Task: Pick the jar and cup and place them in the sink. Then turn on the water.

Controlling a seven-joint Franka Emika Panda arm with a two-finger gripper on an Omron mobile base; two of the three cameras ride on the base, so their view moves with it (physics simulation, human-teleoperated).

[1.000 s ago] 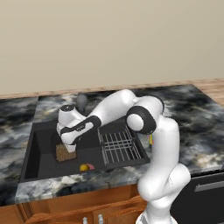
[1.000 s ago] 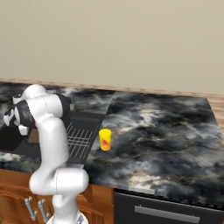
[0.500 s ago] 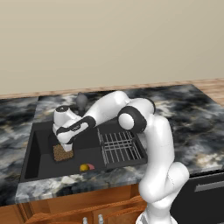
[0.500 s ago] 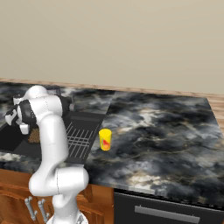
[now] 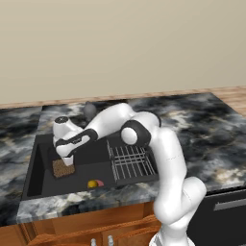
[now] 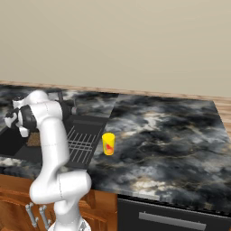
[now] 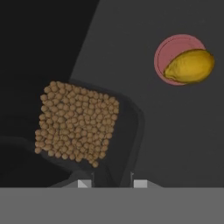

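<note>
The jar [image 5: 62, 168], brown and grainy with a dark glassy upper part, sits low in the left part of the black sink [image 5: 33, 166]. My gripper [image 5: 67, 157] is shut on its dark upper part. In the hand view the jar [image 7: 76, 127] lies just past my fingertips [image 7: 85, 183], tilted against the sink floor. From the right base view the jar [image 6: 32, 140] peeks out beside the gripper [image 6: 23, 131]. The yellow cup [image 6: 108, 144] stands upright on the counter right of the sink [image 6: 11, 144]. The water is out of view.
A grey wire rack [image 5: 132, 162] covers the sink's right part. A small yellow-and-pink round thing [image 5: 94, 183] lies on the sink floor near the front, also in the hand view [image 7: 188, 65]. A dark faucet [image 5: 90, 109] stands behind the basin. Dark marbled counter [image 6: 167, 140] stretches right.
The arm has swung a little to the left and lower in the sink, carrying the jar with it. The cup has not moved.
</note>
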